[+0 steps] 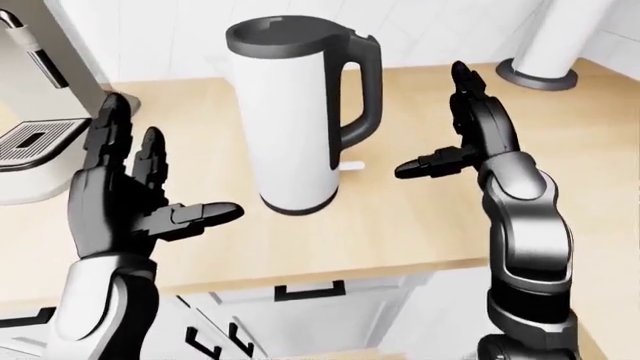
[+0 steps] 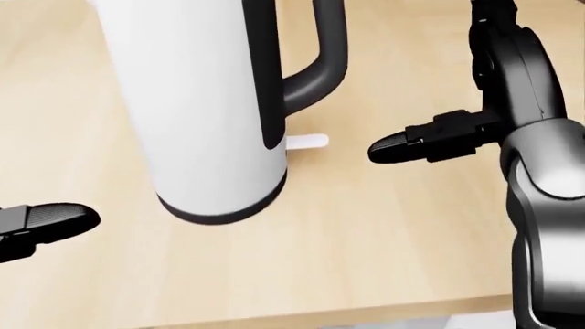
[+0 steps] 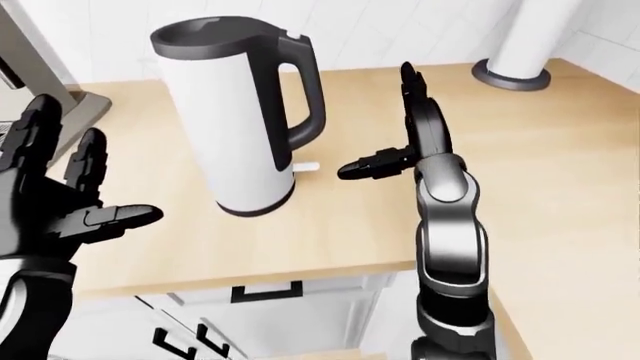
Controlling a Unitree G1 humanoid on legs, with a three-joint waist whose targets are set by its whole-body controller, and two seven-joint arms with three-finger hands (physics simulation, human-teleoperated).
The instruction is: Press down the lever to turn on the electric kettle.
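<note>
A tall white electric kettle point(image 1: 290, 127) with a black handle point(image 1: 365, 90) stands upright on the wooden counter point(image 1: 420, 225). Its small white lever point(image 2: 308, 141) sticks out to the right at the base, under the handle. My right hand point(image 1: 438, 129) is open to the right of the kettle, fingers pointing up. Its thumb point(image 2: 393, 148) points left at the lever's height, a short gap away and not touching. My left hand point(image 1: 165, 174) is open to the left of the kettle, palm toward it, holding nothing.
A coffee machine point(image 1: 30, 142) stands at the left edge of the left-eye view. A white cylinder on a grey base point(image 1: 540, 71) stands at the top right. The counter's near edge runs below the hands, with white drawers and black handles point(image 1: 310, 291) underneath.
</note>
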